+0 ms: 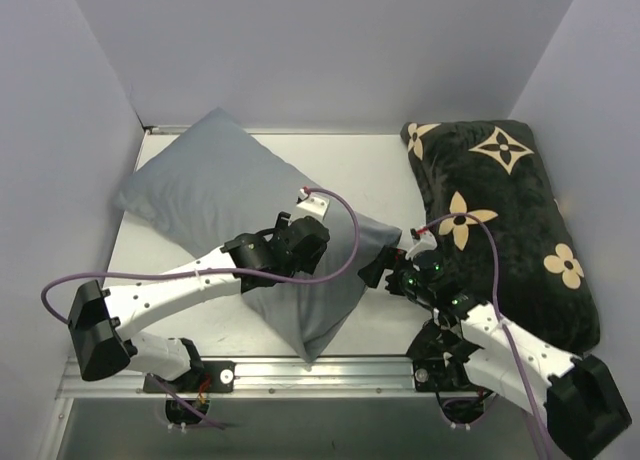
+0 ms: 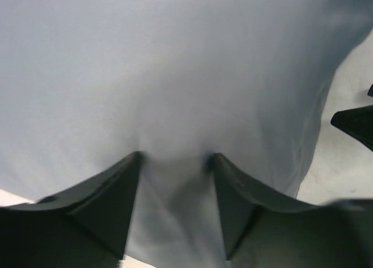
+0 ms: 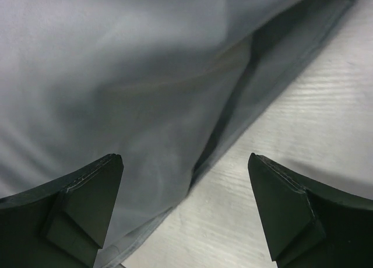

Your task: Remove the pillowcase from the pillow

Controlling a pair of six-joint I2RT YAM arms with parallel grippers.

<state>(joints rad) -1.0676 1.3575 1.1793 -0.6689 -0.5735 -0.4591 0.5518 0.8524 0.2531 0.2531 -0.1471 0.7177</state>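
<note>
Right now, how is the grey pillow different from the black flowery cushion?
The grey pillowcase is plain and smooth; the black cushion has tan flowers and looks fluffy. The grey pillowcase lies on the left, turned cornerwise; the black cushion lies straighter on the right. The left gripper presses into the grey pillowcase, while no gripper touches the black cushion. Both are plump rectangles on the table.

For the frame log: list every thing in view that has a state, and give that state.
pillowcase: on the pillow, creased, not yet pulled off.
pillow: inside the pillowcase, hidden.
left gripper: open, fingertips pressed into the pillowcase.
right gripper: open wide at the pillowcase's edge, holding nothing.
black cushion: lying flat on the right, untouched.
</note>
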